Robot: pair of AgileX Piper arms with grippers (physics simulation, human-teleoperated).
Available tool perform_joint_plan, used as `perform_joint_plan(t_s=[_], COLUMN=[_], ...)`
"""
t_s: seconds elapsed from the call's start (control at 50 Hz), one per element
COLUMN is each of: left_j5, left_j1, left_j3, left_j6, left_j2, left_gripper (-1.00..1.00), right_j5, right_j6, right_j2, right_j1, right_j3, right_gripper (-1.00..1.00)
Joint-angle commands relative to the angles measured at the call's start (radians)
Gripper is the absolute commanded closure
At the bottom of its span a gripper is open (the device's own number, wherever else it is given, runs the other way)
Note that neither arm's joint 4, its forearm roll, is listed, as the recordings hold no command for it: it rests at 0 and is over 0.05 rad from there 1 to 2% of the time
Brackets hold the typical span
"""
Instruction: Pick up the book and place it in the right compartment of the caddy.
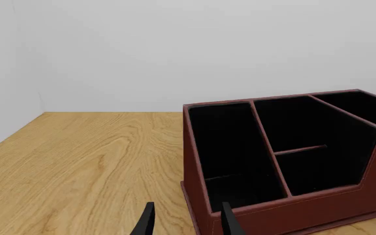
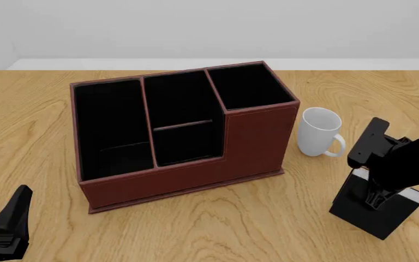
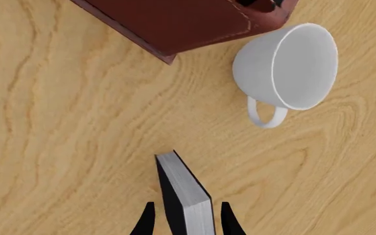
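The book [image 2: 361, 212], black with white page edges, stands upright on the table at the front right, and the right wrist view shows it [image 3: 182, 186] edge-on. My right gripper [image 2: 377, 197] is lowered over its top, open, one finger on each side [image 3: 186, 223] with a small gap. The reddish-brown caddy [image 2: 257, 142] sits mid-table, its corner [image 3: 188, 19] showing in the right wrist view. Its tall right compartment [image 2: 250, 84] holds nothing. My left gripper [image 2: 6, 221] waits open at the front left, facing the caddy [image 1: 318, 210] with nothing between its fingers [image 1: 186, 223].
A white mug [image 2: 318, 131] stands upright between the caddy's right end and the book, its handle toward the book [image 3: 286, 66]. The caddy's left and middle sections are black-lined, the middle one [image 2: 184, 125] split by a shelf. A white wall runs behind the table.
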Motion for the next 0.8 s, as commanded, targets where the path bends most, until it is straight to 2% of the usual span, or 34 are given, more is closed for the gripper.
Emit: perform_joint_plan(t_s=[0.02, 0.12, 0.22, 0.24, 0.32, 0.34, 0.4, 0.42, 0.46, 0.54, 0.56, 0.6, 0.62, 0.66, 0.68, 0.72, 0.74, 0.76, 0.8], left_j5=[0.000, 0.000, 0.000, 0.000, 0.000, 0.000, 0.000, 0.000, 0.000, 0.000, 0.000, 0.000, 0.000, 0.000, 0.000, 0.000, 0.000, 0.000, 0.000], left_j1=[0.000, 0.000, 0.000, 0.000, 0.000, 0.000, 0.000, 0.000, 0.000, 0.000, 0.000, 0.000, 0.000, 0.000, 0.000, 0.000, 0.000, 0.000, 0.000], left_j3=[0.000, 0.000, 0.000, 0.000, 0.000, 0.000, 0.000, 0.000, 0.000, 0.000, 0.000, 0.000, 0.000, 0.000, 0.000, 0.000, 0.000, 0.000, 0.000], left_j6=[0.000, 0.000, 0.000, 0.000, 0.000, 0.000, 0.000, 0.000, 0.000, 0.000, 0.000, 0.000, 0.000, 0.000, 0.000, 0.000, 0.000, 0.000, 0.000], left_j2=[0.000, 0.000, 0.000, 0.000, 0.000, 0.000, 0.000, 0.000, 0.000, 0.000, 0.000, 0.000, 0.000, 0.000, 0.000, 0.000, 0.000, 0.000, 0.000], left_gripper=[-1.00, -1.00, -1.00, -1.00, -1.00, -1.00, -1.00, -1.00, -1.00, -1.00, -1.00, -1.00, -1.00, -1.00, -1.00, -1.00, -1.00, -1.00, -1.00], right_j5=[-0.044, -0.052, -0.071, -0.071, -0.103, -0.101, -0.111, -0.097, -0.104, -0.074, -0.044, -0.033, -0.015, 0.030, 0.055, 0.083, 0.103, 0.109, 0.160], right_j6=[0.006, 0.009, -0.016, -0.002, -0.028, -0.007, -0.016, 0.023, 0.011, 0.056, 0.125, 0.097, 0.136, 0.164, 0.217, 0.231, 0.262, 0.236, 0.291], right_j2=[0.016, 0.023, 0.042, 0.046, 0.072, 0.069, 0.074, 0.057, 0.060, 0.016, -0.022, -0.040, -0.054, -0.104, -0.126, -0.159, -0.174, -0.183, -0.219], right_j1=[-0.003, -0.011, -0.041, -0.036, -0.059, -0.040, -0.045, -0.013, -0.023, 0.033, 0.100, 0.099, 0.125, 0.180, 0.218, 0.247, 0.277, 0.272, 0.329], right_j3=[0.051, 0.060, 0.073, 0.074, 0.093, 0.097, 0.097, 0.092, 0.085, 0.084, 0.086, 0.099, 0.086, 0.078, 0.057, 0.039, 0.040, 0.041, 0.007], right_gripper=[-1.00, -1.00, -1.00, -1.00, -1.00, -1.00, -1.00, 1.00, 1.00, 1.00, 1.00, 1.00, 1.00, 1.00, 1.00, 1.00, 1.00, 1.00, 1.00])
